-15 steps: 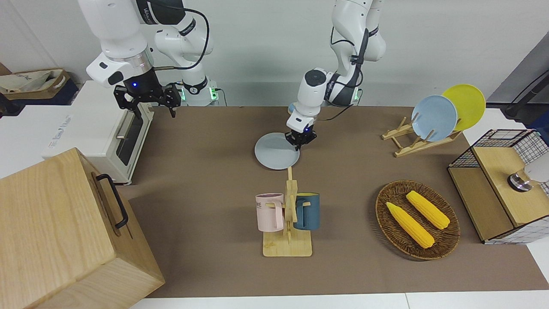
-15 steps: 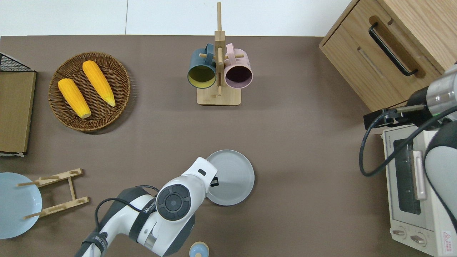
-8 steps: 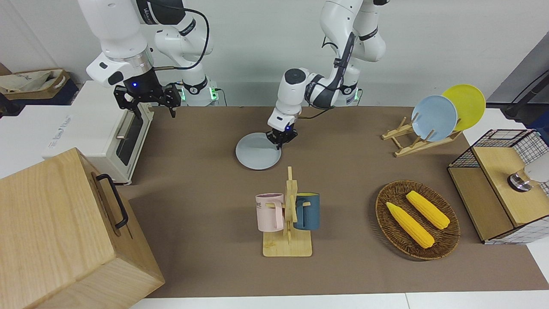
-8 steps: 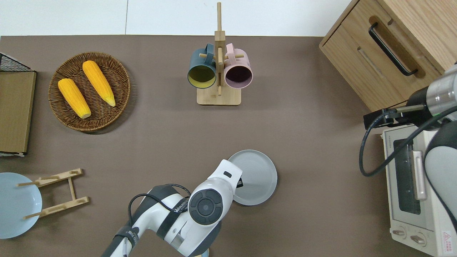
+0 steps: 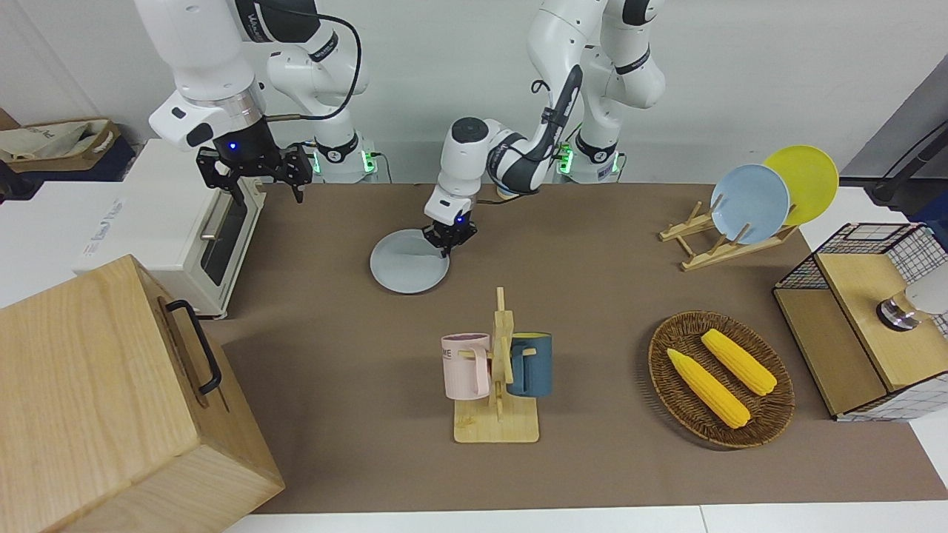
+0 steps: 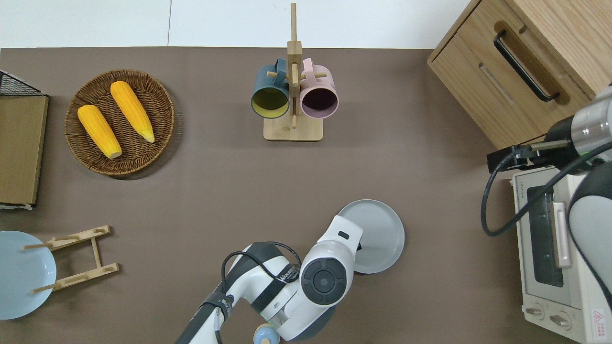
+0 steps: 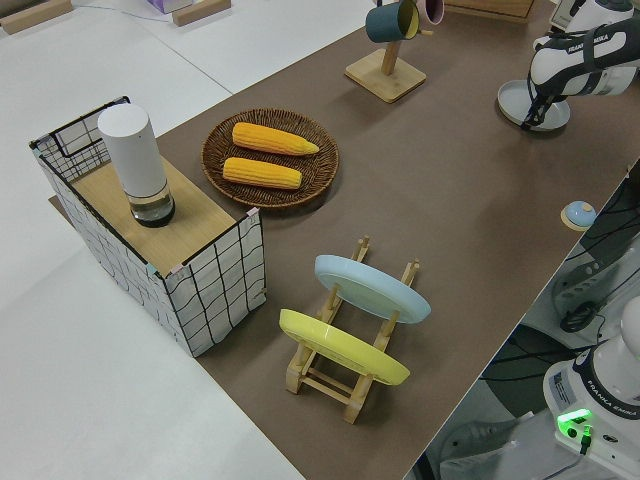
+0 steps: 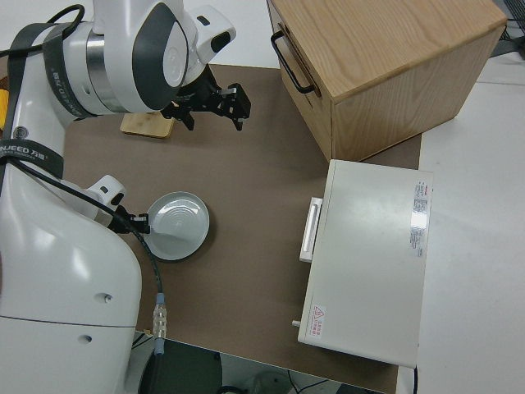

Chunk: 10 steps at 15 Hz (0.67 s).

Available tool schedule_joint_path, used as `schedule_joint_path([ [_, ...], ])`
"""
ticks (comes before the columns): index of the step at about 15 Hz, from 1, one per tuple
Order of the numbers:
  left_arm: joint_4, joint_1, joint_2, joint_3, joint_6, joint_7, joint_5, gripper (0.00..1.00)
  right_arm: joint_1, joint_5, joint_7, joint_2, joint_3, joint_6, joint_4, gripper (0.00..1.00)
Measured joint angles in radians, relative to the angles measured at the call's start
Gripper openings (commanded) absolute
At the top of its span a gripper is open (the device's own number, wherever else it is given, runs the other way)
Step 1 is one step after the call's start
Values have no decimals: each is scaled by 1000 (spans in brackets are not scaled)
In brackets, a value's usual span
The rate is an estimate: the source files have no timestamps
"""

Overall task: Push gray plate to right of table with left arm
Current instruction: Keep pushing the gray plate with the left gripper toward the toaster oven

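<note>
The gray plate [image 5: 409, 271] has been shifted along the table [image 5: 592, 296] toward the right arm's end, nearer the toaster oven [image 5: 148, 229]. The left gripper [image 5: 446, 243] is pressed on its rim, fingers seen together. The right arm is parked.

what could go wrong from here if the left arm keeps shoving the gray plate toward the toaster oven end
1. The left pincer bears only on the rim of the gray plate at the edge facing the left arm's end, so the plate may pivot and slip off to one side.
2. The toaster oven stands in the push direction; pushing too long could knock the plate into its door.
3. The right arm is parked near that oven, so the space at that end is tight.
</note>
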Motion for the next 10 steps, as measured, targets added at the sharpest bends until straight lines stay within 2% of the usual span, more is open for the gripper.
schedule_joint_path([
  [5,73,-23,53,-4,0,-58,30,0,0,0,0,0,0,0,0,983],
  [6,77,-24,56,-4,0,-59,30,105,0,0,0,0,0,0,0,983],
  [8,81,-26,60,-4,0,-61,30,604,0,0,0,0,0,0,0,983],
  [10,87,-28,72,-4,4,-62,30,823,0,0,0,0,0,0,0,983],
])
